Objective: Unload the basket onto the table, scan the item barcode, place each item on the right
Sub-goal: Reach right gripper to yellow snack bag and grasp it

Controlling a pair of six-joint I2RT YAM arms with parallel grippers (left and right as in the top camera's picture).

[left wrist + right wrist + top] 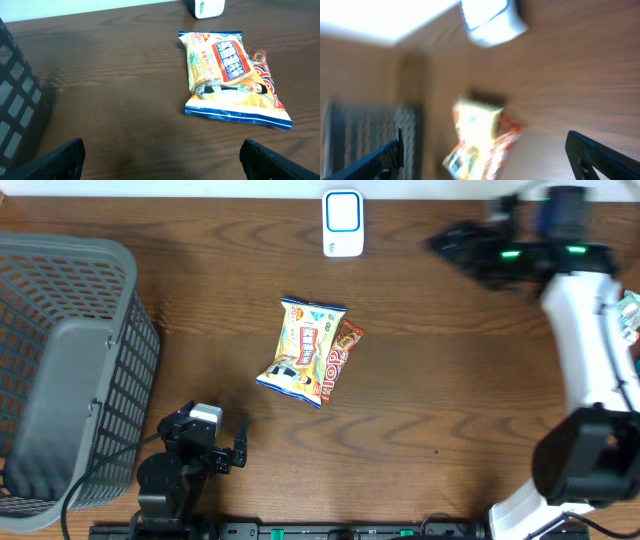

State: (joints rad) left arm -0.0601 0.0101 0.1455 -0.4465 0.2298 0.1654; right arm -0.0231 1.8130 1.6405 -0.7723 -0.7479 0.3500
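A yellow and blue snack bag (pixel 300 346) lies flat in the middle of the table, partly over a red-orange wrapper (pixel 340 356). The left wrist view shows the bag (pixel 225 75) ahead and to the right. At the far edge stands the white and blue scanner (pixel 342 222). My left gripper (pixel 228 442) hovers near the front edge, open and empty (pixel 162 165). My right gripper (pixel 445 242) hovers at the back right, blurred, open with nothing in it (pixel 490 160). Its view shows the bag (pixel 475 130) and the scanner (pixel 492 20) smeared.
A grey mesh basket (pixel 130 380) fills the left side, close to my left arm, and its wall shows in the left wrist view (pixel 17 115). The right arm's white body (pixel 590 340) runs down the right edge.
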